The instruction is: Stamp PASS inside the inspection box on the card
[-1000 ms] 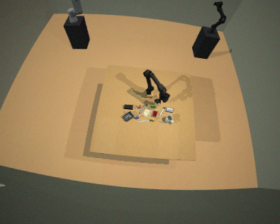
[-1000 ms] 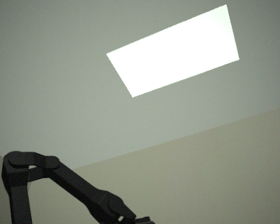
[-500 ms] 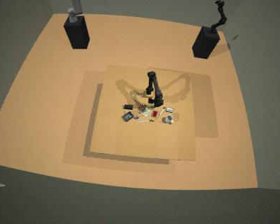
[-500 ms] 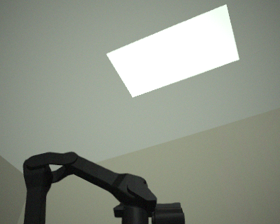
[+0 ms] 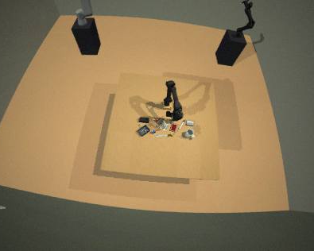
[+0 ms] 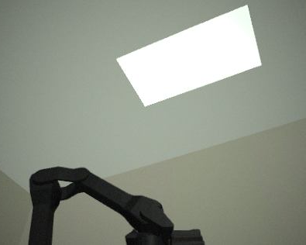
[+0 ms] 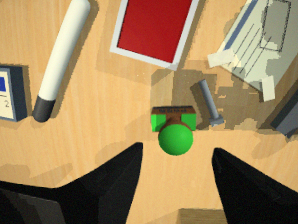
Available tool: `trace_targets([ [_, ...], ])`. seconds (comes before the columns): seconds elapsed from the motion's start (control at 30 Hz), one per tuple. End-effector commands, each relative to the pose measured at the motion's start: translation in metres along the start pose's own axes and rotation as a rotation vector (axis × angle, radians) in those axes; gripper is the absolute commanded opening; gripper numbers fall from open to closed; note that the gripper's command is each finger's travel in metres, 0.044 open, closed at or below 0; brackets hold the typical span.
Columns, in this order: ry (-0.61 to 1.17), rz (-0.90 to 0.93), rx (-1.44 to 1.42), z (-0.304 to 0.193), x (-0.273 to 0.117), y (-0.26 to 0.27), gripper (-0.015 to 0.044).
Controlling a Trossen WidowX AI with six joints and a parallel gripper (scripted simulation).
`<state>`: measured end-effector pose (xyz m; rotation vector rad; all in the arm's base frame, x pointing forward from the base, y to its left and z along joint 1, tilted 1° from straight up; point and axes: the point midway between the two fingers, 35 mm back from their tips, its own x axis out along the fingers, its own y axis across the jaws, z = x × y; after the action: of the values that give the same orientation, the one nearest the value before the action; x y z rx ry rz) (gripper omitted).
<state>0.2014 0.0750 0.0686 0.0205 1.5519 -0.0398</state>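
Note:
A stamp with a green ball knob point(image 7: 175, 139) and a brown and green base stands on the bench in the wrist view; its lettering is not readable. My gripper point(image 7: 177, 151) is open and empty, its fingertips on either side of the knob's near edge and apart from it. The red ink pad point(image 7: 160, 25) point(image 5: 173, 127) in a white frame lies beyond the stamp. The card point(image 7: 262, 60) point(image 5: 164, 126) lies at the upper right with tape on its corners. It bears a dark outlined box point(image 7: 271, 49), partly in shadow; the card's far part is cut off.
A grey bolt point(image 7: 209, 101) lies close to the right of the stamp. A white marker point(image 7: 62, 55) and a small labelled box point(image 7: 19, 95) are at the left. A dark object point(image 7: 289, 117) is at the right edge. The top view shows a mug point(image 5: 190, 133) and a dark tray point(image 5: 143, 130).

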Motion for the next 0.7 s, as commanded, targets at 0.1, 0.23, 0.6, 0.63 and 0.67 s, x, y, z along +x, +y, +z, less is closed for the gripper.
trace_targets([
  [0.1,0.003,0.005,0.004,0.0,0.011,0.001,0.0211],
  [0.23,0.003,0.005,0.004,0.0,0.018,0.001,0.0211],
  [0.6,0.003,0.005,0.004,-0.001,0.036,0.001,0.0211],
  [0.63,0.003,0.005,0.004,-0.001,0.038,0.001,0.0211],
  [0.67,0.003,0.005,0.004,-0.001,0.04,0.001,0.0211],
])
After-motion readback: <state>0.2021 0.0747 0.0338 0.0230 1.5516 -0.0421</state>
